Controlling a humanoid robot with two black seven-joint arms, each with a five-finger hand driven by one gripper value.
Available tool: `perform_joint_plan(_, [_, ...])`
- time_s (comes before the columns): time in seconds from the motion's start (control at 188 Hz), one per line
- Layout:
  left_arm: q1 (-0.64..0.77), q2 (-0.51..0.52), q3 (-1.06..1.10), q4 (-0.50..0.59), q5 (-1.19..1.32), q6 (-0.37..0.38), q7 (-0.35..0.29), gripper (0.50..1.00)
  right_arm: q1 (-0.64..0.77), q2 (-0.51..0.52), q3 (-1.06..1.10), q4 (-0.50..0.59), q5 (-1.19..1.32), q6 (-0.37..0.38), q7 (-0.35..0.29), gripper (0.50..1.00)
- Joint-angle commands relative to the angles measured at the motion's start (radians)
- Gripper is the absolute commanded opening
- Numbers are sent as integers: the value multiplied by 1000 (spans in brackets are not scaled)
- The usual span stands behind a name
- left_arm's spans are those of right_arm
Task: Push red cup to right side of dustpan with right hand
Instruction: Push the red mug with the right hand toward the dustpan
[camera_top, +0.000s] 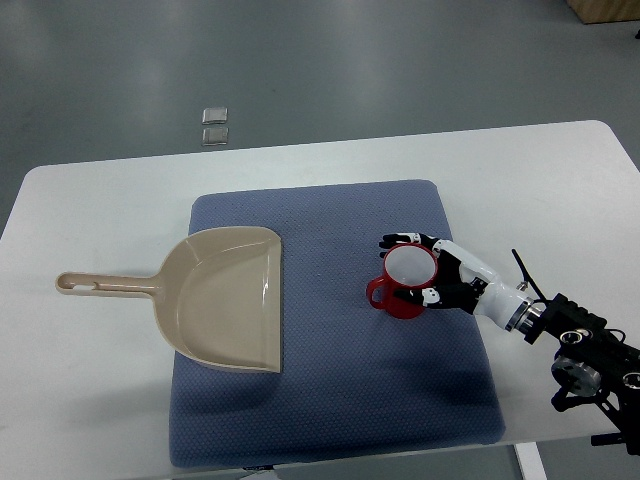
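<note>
A red cup (402, 286) with a white inside stands upright on the blue mat (330, 380), its handle pointing left. It sits to the right of the beige dustpan (228, 296), with a gap of mat between them. My right hand (418, 268) comes in from the lower right and wraps the cup's right side, one finger (398, 240) above the rim and another finger (413, 295) below it. The left arm does not show.
The dustpan's handle (105, 286) reaches left onto the white table (90, 220). Two small grey squares (215, 125) lie on the floor beyond the table's far edge. The mat's right edge lies just right of the cup.
</note>
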Motion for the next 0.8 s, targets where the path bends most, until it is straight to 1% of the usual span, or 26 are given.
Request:
perform_joint_plan(0.0, [0, 0, 0, 0, 0, 1, 0, 1000, 0, 8, -1, 4, 0, 0, 0, 846])
perform_joint_plan(0.797, [0, 0, 1, 0, 0, 0, 0, 1000, 2, 86, -11, 11, -63, 0, 0, 846])
